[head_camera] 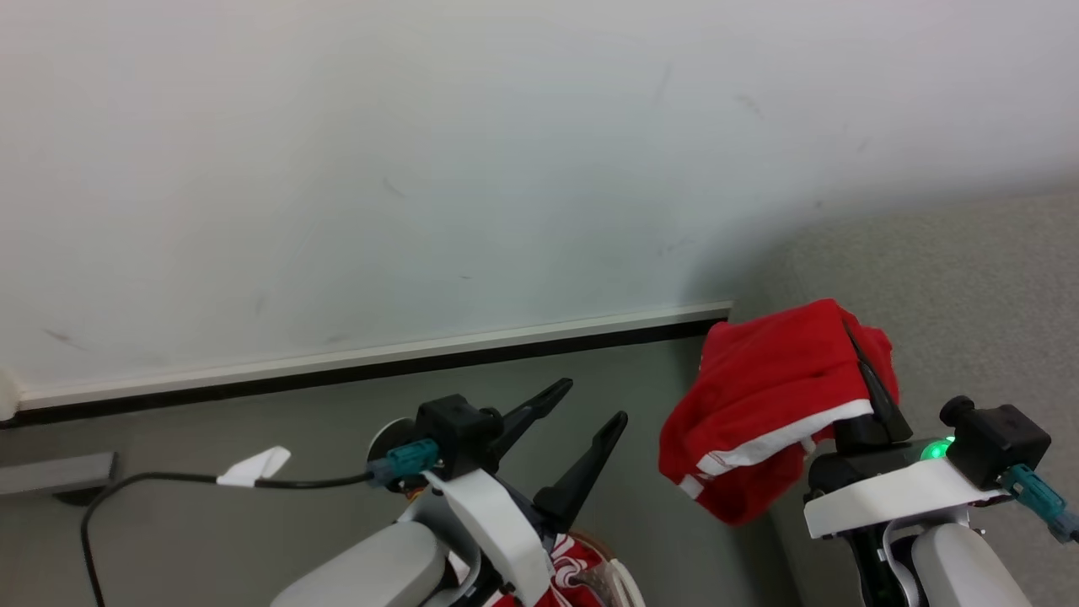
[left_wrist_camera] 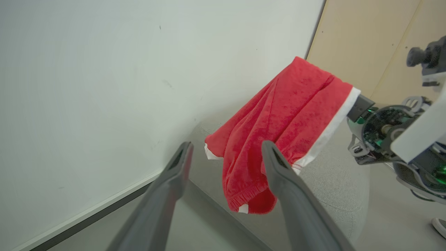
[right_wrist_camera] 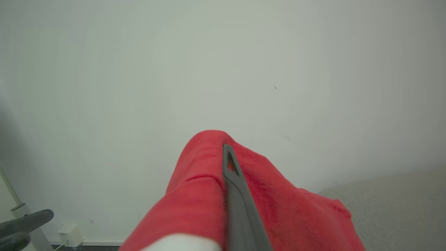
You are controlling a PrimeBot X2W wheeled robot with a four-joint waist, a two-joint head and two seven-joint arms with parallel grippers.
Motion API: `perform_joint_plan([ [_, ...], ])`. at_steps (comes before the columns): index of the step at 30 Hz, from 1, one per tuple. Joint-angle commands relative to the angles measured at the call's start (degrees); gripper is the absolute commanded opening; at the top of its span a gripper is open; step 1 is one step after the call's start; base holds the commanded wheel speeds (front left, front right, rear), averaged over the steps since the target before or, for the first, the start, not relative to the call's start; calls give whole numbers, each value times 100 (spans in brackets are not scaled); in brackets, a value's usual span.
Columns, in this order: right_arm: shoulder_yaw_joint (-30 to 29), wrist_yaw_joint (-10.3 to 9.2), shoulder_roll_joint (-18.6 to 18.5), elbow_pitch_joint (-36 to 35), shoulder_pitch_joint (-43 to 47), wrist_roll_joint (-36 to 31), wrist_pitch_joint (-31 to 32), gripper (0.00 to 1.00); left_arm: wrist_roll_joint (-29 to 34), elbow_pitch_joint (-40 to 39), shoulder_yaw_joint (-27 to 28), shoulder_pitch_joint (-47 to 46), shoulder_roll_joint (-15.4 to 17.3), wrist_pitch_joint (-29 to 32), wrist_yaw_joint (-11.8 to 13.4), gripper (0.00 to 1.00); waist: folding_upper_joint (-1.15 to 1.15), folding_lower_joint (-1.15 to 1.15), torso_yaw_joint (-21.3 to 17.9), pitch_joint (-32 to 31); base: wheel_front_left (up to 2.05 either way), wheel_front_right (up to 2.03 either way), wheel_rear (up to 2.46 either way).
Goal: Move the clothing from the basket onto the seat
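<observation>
Head view: left pincer [head_camera: 593, 400] spread wide, empty; right pincer [head_camera: 851, 339] tight on the red clothing [head_camera: 759, 396], by the seat [head_camera: 969, 278].

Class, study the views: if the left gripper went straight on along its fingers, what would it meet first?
Most likely the red clothing hanging ahead of the left gripper, with the grey seat behind it; depth is hard to judge.
</observation>
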Motion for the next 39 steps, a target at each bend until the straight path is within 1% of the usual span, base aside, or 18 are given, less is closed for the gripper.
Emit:
perform_joint_plan([
  [1,-33,-12,-42,-63,88,-73,-15,0,124,39,33,90,45,-36,-15,100,0,0,-372,116,0,0,0],
  [5,-92,-12,-73,-300,202,-42,-14,0,370,109,99,180,93,-38,-48,100,0,0,-828,181,0,0,0],
  [10,-154,-12,-64,-517,352,13,-15,0,735,-3,394,337,90,-39,-74,100,0,0,-1292,260,0,0,0],
  [14,-211,-12,-51,-636,439,1,-15,0,959,-66,590,449,48,-36,-173,100,0,0,-1532,368,0,0,0],
  [19,-292,-12,-15,-821,475,30,-15,0,1215,-94,758,511,29,-37,-288,100,0,0,-1676,579,0,0,0],
  [23,-458,-12,20,-998,260,96,-15,0,1309,-134,826,396,82,-35,-413,100,0,0,-1647,930,0,0,0],
  [26,-636,-12,42,-1122,-105,167,-15,0,1372,-229,839,166,224,13,-525,100,0,0,-1526,1406,0,0,0],
  [30,-951,-12,8,-1174,-733,44,-14,0,1434,-524,865,-109,494,186,-610,100,0,0,-1251,2175,0,0,0],
  [32,-1309,-12,-25,-1188,-1127,86,-16,0,1472,-734,899,-284,667,317,-643,100,0,0,-1091,2638,0,0,0],
  [33,-1499,-12,-57,-1194,-1329,3,-15,0,1513,-839,916,-372,779,377,-667,100,0,0,-1014,2875,0,0,0],
  [36,-1999,-12,-38,-1131,-1798,-195,-13,0,1548,-1103,955,-512,1040,472,-715,100,0,0,-798,3361,0,0,0],
  [39,-2560,-12,-123,-1054,-2260,-438,12,0,1562,-1305,1043,-656,1237,491,-728,100,0,0,-617,3717,0,0,0],
])
